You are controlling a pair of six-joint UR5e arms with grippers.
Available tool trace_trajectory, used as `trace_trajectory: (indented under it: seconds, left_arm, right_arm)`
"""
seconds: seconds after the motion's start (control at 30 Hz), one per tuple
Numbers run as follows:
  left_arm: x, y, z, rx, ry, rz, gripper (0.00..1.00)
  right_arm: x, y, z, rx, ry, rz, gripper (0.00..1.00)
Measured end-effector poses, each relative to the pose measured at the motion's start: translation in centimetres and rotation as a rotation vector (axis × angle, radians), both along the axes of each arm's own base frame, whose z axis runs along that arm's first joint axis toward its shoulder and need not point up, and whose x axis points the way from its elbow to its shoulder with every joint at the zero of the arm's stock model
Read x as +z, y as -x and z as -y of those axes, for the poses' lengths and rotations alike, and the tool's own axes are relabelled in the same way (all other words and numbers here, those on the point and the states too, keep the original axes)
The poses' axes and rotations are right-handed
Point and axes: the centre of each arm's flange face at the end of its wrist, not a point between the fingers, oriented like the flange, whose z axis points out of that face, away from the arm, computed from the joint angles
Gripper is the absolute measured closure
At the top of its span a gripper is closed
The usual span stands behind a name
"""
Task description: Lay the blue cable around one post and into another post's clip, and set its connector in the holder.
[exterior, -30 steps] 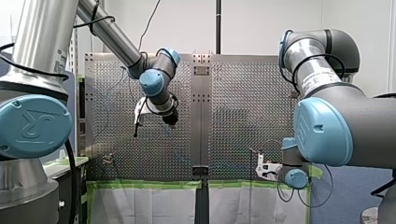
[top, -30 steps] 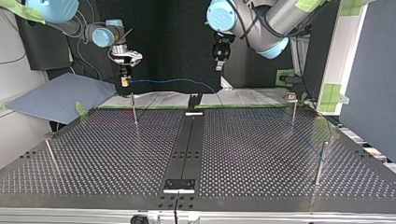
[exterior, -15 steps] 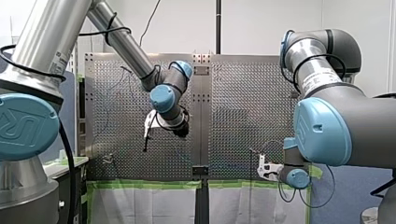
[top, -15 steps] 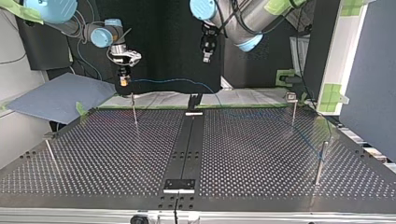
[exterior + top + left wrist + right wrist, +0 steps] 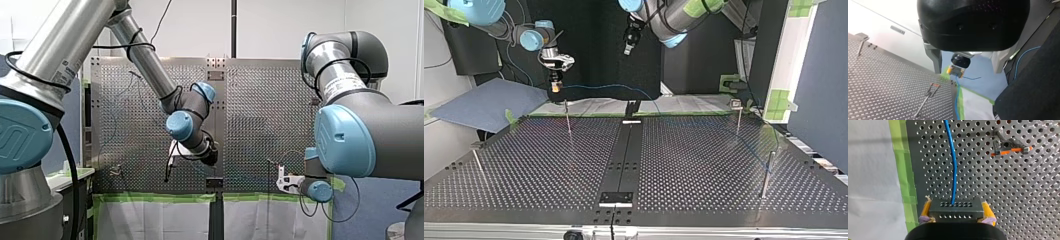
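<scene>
Blue cable (image 5: 954,165) (connector (image 5: 956,207) end) sits in my right tool (image 5: 956,213).

My left arm reaches toward the middle, wrist bent down, its hand (image 5: 168,172) hanging with fingers spread and empty. My right arm's hand (image 5: 555,87) points down, yellow pads pinching the connector (image 5: 955,207).

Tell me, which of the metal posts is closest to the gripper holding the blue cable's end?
The thin post right next to my right gripper, which grips the connector, at the top view's left. The others stand much farther away.
</scene>
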Motion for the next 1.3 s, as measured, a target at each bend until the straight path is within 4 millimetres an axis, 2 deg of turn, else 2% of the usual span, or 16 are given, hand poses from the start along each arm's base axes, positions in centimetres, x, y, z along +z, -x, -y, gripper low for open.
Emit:
trace_trajectory:
  seconds: [0.3,0.7,0.97,1.3]
  left_arm:
    - [-3.5,-1.2,0.0,0.006,0.014,-0.01,0.0]
    - [-6.9,-2.9,1.4,0.016,0.041,0.02,0.0]
    - [-8.7,-4.3,3.2,0.012,0.079,0.053,0.0]
    - [-11.9,-5.2,5.1,-0.002,0.11,0.09,0.0]
  right_arm:
    - [0.3,0.4,0.3,0.004,0.007,-0.014,1.0]
    - [3.9,2.0,1.9,-0.031,0.019,-0.011,1.0]
    - [3.6,4.1,1.8,-0.079,-0.01,-0.017,1.0]
    - [3.3,6.4,1.9,-0.117,-0.011,-0.019,1.0]
